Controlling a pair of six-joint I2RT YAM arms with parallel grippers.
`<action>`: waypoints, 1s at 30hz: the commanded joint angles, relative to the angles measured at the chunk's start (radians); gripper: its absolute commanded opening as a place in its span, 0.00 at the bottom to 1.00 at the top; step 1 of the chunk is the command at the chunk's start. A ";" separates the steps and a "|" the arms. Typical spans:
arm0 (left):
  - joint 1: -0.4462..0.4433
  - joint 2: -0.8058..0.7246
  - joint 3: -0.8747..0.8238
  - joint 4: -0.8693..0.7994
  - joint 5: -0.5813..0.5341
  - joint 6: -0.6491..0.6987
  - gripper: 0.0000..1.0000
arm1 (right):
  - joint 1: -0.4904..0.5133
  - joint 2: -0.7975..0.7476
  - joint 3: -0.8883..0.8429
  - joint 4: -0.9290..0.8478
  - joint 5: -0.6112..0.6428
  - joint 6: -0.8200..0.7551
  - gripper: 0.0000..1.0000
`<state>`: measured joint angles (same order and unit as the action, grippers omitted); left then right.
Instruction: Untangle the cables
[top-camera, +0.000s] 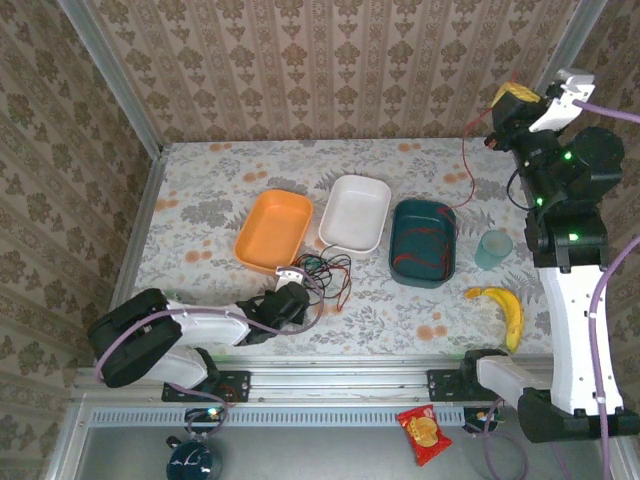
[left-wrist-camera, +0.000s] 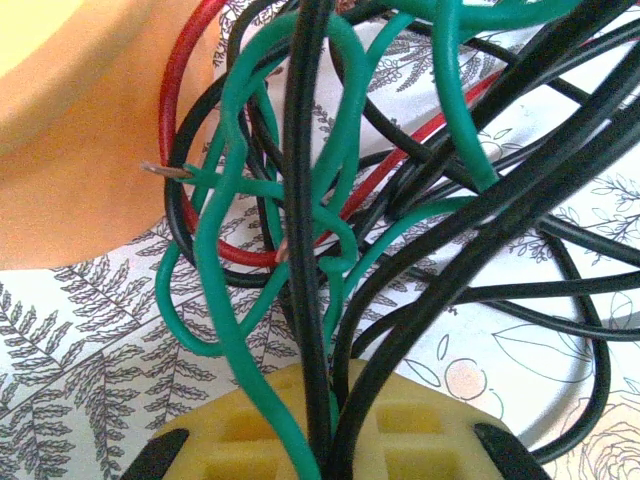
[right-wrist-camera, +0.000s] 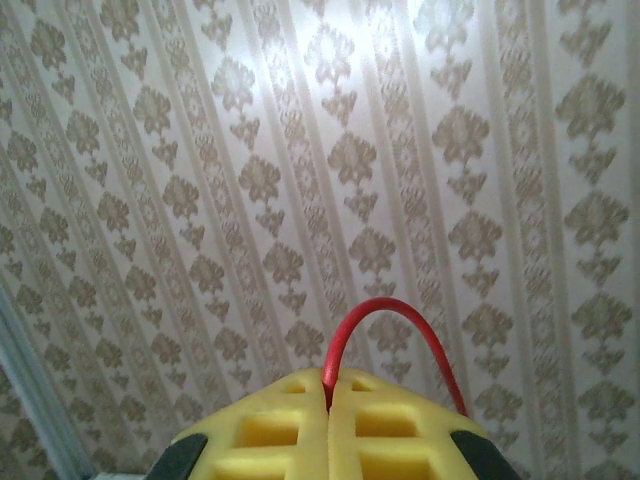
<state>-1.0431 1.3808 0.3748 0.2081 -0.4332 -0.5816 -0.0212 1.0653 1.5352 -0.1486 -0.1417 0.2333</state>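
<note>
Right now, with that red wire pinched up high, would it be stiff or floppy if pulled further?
Probably floppy: the red cable hangs in a slack curve from the right gripper down to the teal tray. Slightly springy too, since it arches above the pads. Thin, likely light; should trail along easily.

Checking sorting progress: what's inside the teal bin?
Red cable lies looped in the teal bin; one strand climbs to the right gripper. Nothing covers it; the cable count is unclear.

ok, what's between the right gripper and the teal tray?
A red cable. In the top view it runs from the shut right gripper down into the teal tray. The right wrist view shows it pinched between the pads.
</note>
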 joint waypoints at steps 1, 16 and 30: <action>0.012 0.030 0.010 -0.060 -0.019 0.020 0.00 | 0.006 -0.018 0.068 0.046 0.038 -0.063 0.00; 0.014 0.042 0.015 -0.060 -0.012 0.026 0.00 | 0.030 0.037 0.117 0.076 0.022 -0.054 0.00; 0.015 0.065 0.022 -0.042 -0.001 0.031 0.00 | 0.030 0.018 0.166 0.184 0.080 -0.173 0.00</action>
<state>-1.0389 1.4139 0.3981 0.2131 -0.4454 -0.5671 0.0048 1.0962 1.6768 -0.0402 -0.0841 0.0998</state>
